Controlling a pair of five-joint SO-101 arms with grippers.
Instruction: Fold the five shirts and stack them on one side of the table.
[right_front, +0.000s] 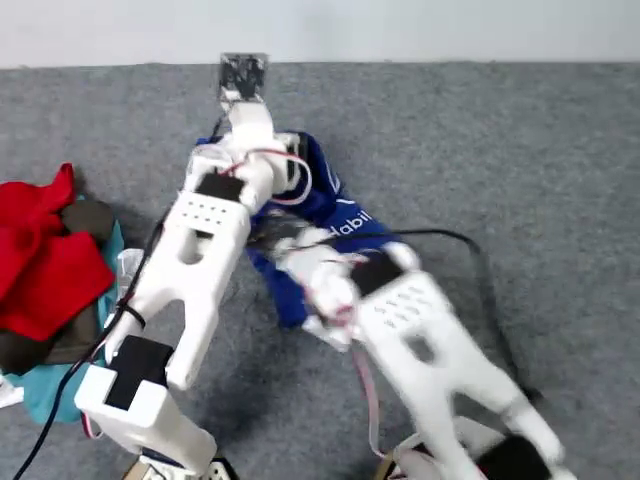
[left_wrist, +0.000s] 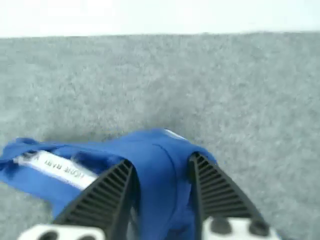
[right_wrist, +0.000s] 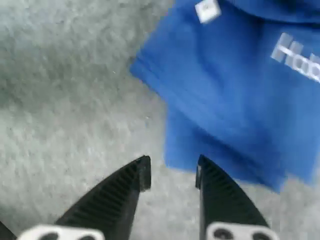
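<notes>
Blue shirt (right_front: 340, 215) is lying crumpled near the middle of the grey bench (right_front: 540, 170), with white lettering facing up on its near half. Both arms are meeting over it.

Left arm (right_front: 200, 260) is stretching from the near-left corner to the shirt's far end. In the left wrist view, the left hand (left_wrist: 161, 161) is opening around a raised ridge of blue cloth. The fabric is filling the gap between the ribbed black fingers (left_wrist: 112, 192) and bulging up past their tips. A white printed strip (left_wrist: 55, 167) is showing on the cloth just beside one finger.

Right arm (right_front: 420, 340) is coming in from the near-right corner. The right hand (right_wrist: 173, 162) is standing open over bare bench at the shirt's hem, with nothing between its fingers (right_wrist: 120, 192). The blue edge is lying just beyond the fingertips; whether it is touching them, cannot tell. A small white tag (right_wrist: 207, 10) is sitting on the shirt farther off.

Other shirts are lying heaped at the left side of the bench, well apart from the blue one. A red shirt (right_front: 45, 265) is resting on top of a dark shirt (right_front: 85, 215). A teal shirt (right_front: 45, 395) is sticking out underneath at the near edge.
</notes>
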